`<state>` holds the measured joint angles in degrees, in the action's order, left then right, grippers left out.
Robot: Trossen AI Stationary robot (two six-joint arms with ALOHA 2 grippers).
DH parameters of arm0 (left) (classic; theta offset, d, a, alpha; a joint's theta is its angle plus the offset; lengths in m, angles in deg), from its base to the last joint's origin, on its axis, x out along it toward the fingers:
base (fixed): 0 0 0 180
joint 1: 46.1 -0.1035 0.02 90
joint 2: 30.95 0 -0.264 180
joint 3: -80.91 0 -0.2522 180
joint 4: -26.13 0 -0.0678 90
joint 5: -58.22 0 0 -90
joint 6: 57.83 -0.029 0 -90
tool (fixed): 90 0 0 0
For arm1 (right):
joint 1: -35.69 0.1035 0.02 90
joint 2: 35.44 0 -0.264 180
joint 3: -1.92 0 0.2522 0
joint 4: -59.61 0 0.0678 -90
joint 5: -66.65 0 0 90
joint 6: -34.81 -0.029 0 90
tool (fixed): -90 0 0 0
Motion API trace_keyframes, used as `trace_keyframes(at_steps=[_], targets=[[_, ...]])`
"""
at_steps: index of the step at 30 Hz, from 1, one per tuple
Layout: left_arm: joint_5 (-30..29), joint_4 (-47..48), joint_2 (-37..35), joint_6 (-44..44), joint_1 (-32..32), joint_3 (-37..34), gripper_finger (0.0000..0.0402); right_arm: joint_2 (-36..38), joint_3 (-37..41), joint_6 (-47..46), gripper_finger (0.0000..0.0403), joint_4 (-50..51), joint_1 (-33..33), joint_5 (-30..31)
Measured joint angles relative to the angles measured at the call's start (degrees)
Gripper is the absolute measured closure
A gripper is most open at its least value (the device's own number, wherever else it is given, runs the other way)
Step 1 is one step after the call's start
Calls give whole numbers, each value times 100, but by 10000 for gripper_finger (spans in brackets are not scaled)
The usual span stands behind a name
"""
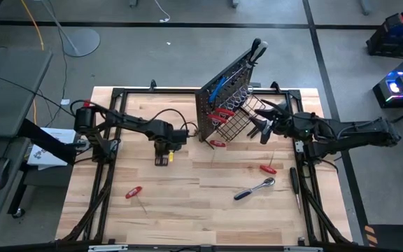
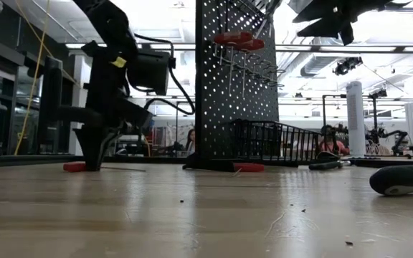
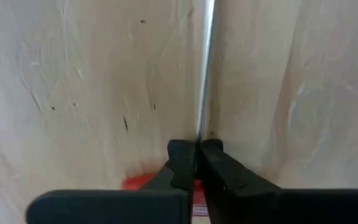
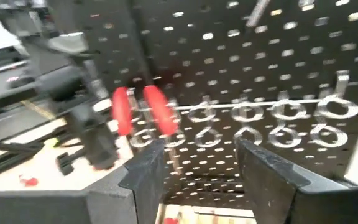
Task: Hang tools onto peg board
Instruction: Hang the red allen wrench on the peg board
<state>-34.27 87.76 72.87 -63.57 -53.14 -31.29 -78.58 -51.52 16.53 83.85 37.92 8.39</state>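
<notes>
Working from the table's left edge: one red-handled screwdriver lies loose near the front-left corner, not yet hung. My left gripper is down on the wood left of the peg board, fingers pinched shut on the thin steel shaft of another red screwdriver, its handle showing under the fingers. I judge this the next tool to go up.

The board stands near the back edge, tilted in the high view. Two red screwdrivers and a blue tool already hang there; several ring hooks look free. A red handle lies at the basket's foot.

My right gripper hovers beside the board on the right, fingers apart and empty.

Toward the front right lie a small red screwdriver, a chrome ratchet and a black-handled screwdriver close to the right edge. So about five remain. The middle of the table gives room to lift and swing.
</notes>
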Motion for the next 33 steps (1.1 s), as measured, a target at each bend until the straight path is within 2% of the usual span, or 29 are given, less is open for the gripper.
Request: trace_keyframes(at_steps=[4,10,12,14,18,20,24,27,30,33], targets=[[303,-33,-261,216,-27,-74,399,7,0,-117,213,-45,205,-77],[1567,-228,-1657,817,-28,-103,401,11,-5,-120,213,-173,543,-74],[1780,-228,-2117,1141,-16,-104,401,8,-82,-78,213,-90,671,-93],[2155,-235,-2506,1592,57,-109,401,-4,-220,44,213,2,818,-309],[3674,-805,-3144,3134,90,-101,401,-279,-744,789,213,448,1135,-533],[4240,-1169,-3266,3947,161,-96,401,-598,-1110,1408,213,782,1291,-540],[4465,-1655,-3280,5264,276,94,401,-1498,-1802,2728,213,1117,1497,-540],[4498,-3252,-3289,6543,260,136,401,-2225,-2284,3610,213,1119,1705,-526],[4472,-4819,-3282,7786,247,140,401,-2907,-2818,4497,213,1107,1855,-261],[4353,-5499,-3280,8650,243,144,401,-3500,-3380,5104,213,1014,1954,135]])
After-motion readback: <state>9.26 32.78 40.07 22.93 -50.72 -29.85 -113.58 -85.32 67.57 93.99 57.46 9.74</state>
